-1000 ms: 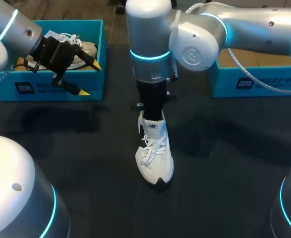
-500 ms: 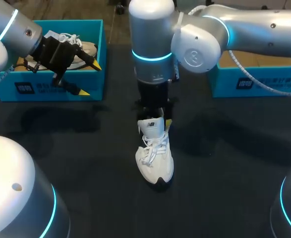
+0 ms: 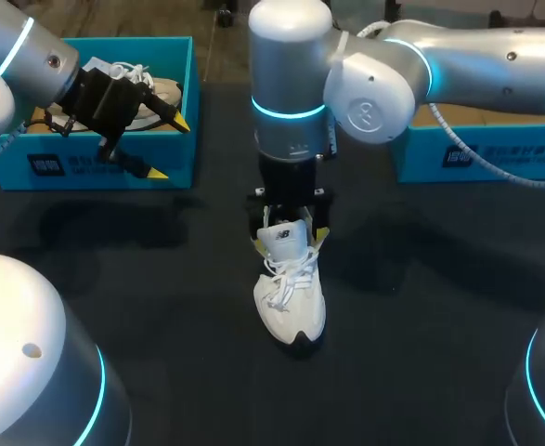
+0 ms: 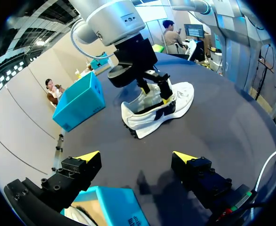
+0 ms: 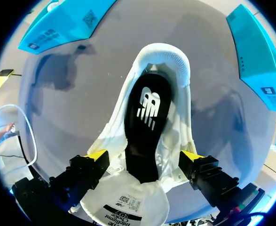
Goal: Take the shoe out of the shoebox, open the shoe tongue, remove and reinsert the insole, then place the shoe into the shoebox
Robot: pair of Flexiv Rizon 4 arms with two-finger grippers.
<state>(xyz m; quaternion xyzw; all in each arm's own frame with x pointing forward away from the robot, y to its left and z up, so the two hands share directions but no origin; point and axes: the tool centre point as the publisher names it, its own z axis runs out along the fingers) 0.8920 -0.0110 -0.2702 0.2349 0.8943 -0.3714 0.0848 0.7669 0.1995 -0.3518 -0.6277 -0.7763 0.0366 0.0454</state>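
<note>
White shoe (image 3: 291, 299) upright on the middle of the dark table (image 3: 421, 325), toe toward the near edge.

Its laces are loose and the tongue (image 5: 128, 203) is folded back, so from the right wrist the mouth gapes and the black insole (image 5: 145, 120) lies flat inside. The right gripper (image 5: 145, 155) hangs straight over that mouth with its fingers spread wide, one yellow tip to each side of the collar, and clamps nothing that I can see. From the head camera the gripper covers the heel. The tongue's label end runs out of the right wrist view. Far left, the left gripper (image 3: 168, 147) is also released, over the near wall of a teal shoebox (image 3: 96, 169) that holds a second shoe (image 3: 156, 93) (half hidden by the arm). Another teal box (image 3: 481, 153) stands at far right.
</note>
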